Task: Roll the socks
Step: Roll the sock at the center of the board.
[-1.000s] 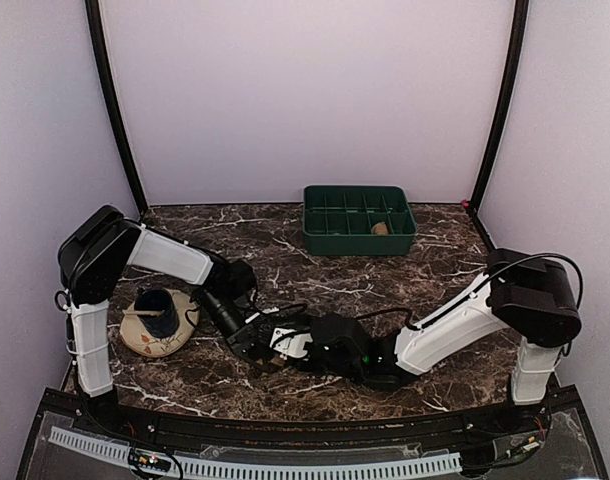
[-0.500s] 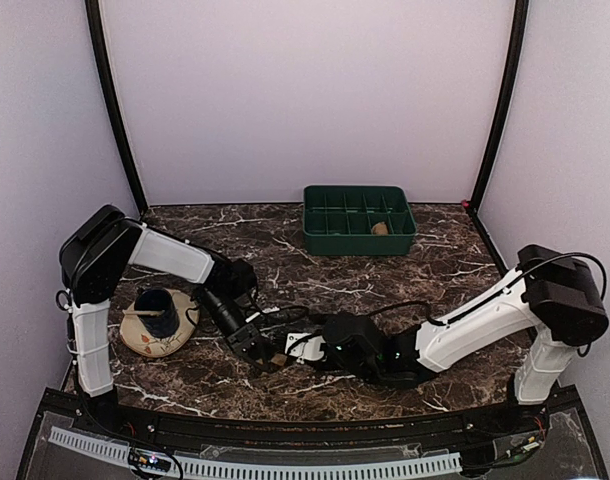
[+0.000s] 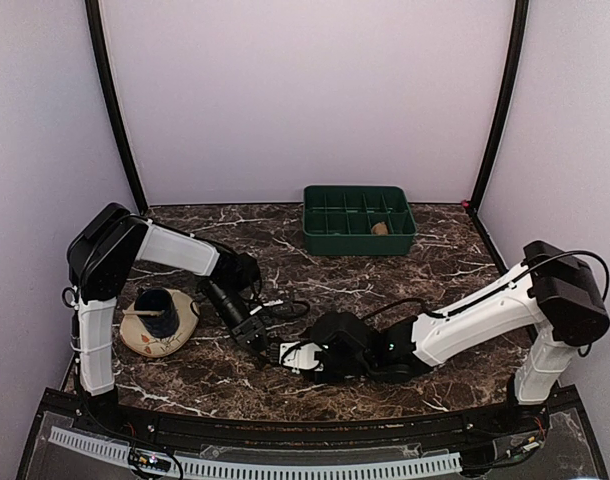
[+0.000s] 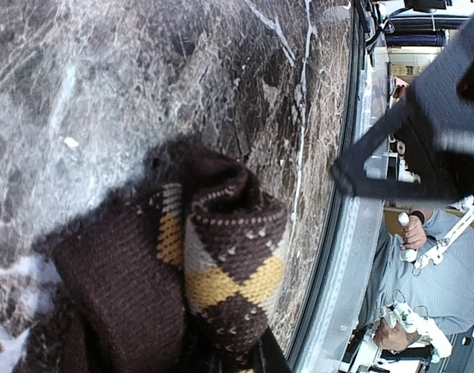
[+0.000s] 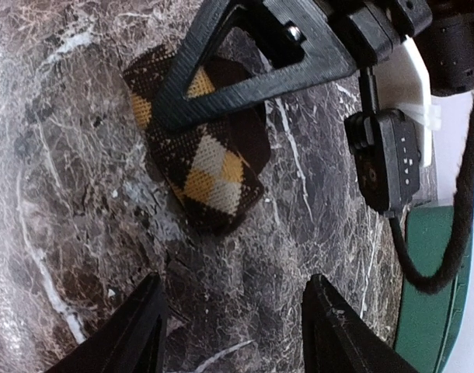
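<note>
Diamond-check sock [image 5: 200,151]: lay on the marble bench [image 5: 58,233] close to its near edge, about midway along, long axis slanting across the right wrist view from upper left to lower right. Pinched over its upper part by the left fingers [image 5: 299,43], drawn nearly together. Right fingers [image 5: 148,326] spread wide, holding nothing; sock's free end just ahead, roughly between them, not touching. Left arm plainly the nearer.

Bare table [image 5: 74,202] lies between the right gripper [image 5: 237,281] and the sock [image 5: 214,175]; the left gripper [image 3: 263,343] blocks its far end.
</note>
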Robot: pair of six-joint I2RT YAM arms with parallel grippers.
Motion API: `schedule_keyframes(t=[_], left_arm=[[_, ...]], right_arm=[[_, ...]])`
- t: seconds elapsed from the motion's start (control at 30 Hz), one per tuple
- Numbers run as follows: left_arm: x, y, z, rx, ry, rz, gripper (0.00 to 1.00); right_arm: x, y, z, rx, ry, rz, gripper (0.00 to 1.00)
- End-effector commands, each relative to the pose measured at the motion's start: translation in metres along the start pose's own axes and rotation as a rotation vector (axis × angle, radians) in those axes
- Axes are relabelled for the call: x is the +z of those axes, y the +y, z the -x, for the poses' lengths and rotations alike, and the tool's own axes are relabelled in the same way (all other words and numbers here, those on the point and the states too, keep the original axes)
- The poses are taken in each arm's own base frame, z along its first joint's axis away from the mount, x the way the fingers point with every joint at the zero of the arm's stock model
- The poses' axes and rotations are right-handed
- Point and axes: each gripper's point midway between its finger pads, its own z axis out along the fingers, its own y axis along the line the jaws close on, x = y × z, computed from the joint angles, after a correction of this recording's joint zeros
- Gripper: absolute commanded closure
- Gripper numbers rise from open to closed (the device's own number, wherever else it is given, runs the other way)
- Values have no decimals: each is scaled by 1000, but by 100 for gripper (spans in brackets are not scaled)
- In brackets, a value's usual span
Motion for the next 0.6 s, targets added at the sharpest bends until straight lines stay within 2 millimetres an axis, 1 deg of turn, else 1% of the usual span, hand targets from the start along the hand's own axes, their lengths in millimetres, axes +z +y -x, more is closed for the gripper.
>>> schedule_keyframes(t=[0.0,0.1,0.3,0.57], left_arm=[[0,9,-6,0,27,23,100],[1,9,-6,0,25,15,100],[2,10,-7,-3,27,6,100],[2,9,-6,-3,26,0,100]], right_arm=[[9,10,17,-9,-29,59,45],[13,11,24,-22,-37,75,45],[22,20,25,-46,-30,112,47],[34,22,30,-68,-23,127,48]])
